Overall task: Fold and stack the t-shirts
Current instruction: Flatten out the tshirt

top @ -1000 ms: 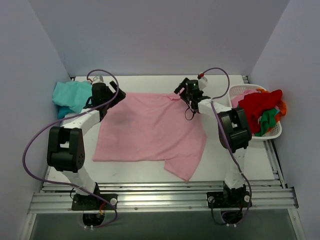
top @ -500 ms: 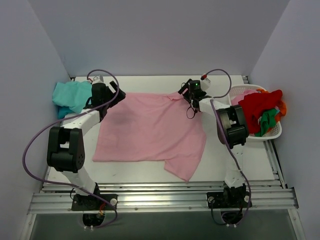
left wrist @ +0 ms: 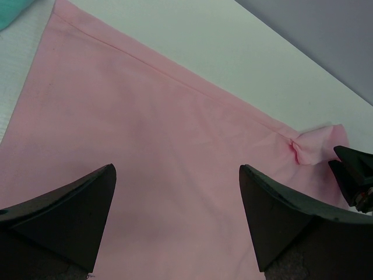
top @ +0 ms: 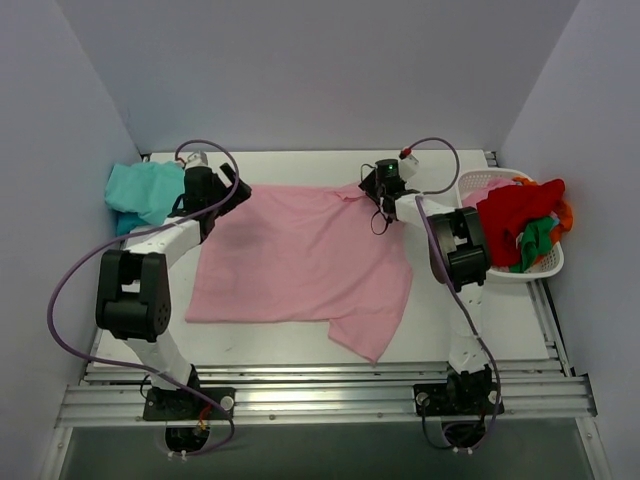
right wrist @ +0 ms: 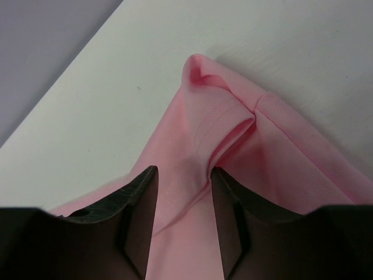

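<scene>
pink shirt (top: 300, 260) mid-counter, my left gripper (left wrist: 175, 175) released over it near far-left corner, my right gripper (right wrist: 182, 175) grasping its fold at far edge

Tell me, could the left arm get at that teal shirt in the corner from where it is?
Probably yes. The teal shirt lies bunched right beside the left arm, with nothing between them, and its jaws stand open over the pink shirt, holding nothing. It would need to swing outward.
</scene>
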### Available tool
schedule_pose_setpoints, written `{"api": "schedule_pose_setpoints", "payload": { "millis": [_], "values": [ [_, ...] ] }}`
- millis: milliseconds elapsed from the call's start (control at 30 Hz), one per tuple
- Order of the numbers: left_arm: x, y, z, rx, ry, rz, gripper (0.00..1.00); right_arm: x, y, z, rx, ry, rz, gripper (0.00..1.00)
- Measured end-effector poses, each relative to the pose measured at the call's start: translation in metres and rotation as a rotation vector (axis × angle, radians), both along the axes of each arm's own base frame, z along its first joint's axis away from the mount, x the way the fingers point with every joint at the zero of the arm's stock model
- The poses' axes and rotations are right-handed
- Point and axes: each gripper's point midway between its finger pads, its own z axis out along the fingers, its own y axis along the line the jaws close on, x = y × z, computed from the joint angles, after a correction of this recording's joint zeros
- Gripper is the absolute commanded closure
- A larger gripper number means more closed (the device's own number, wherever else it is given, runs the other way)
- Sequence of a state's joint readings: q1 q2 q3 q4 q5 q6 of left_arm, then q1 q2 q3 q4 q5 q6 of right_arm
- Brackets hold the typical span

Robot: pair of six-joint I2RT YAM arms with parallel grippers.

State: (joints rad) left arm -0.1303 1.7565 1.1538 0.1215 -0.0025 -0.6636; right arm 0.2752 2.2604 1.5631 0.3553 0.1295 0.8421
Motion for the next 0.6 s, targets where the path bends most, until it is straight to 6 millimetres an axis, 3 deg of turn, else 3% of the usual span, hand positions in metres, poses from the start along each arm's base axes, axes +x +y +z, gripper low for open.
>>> {"api": "schedule_pose_setpoints", "payload": {
  "millis": [100, 433, 600],
  "values": [
    [0.001, 0.000, -0.003, 0.004, 0.004, -0.002, 0.04, 0.004, 0.002, -0.003, 0.005, -0.001, 0.003, 0.73],
    [0.001, 0.000, -0.020, 0.017, 0.036, -0.007, 0.04, 0.011, 0.005, -0.010, 0.006, 0.000, 0.005, 0.73],
    [0.001, 0.000, -0.023, 0.019, 0.042, -0.007, 0.04, 0.012, 0.003, -0.010, 0.007, 0.001, 0.006, 0.89]
  ]
}}
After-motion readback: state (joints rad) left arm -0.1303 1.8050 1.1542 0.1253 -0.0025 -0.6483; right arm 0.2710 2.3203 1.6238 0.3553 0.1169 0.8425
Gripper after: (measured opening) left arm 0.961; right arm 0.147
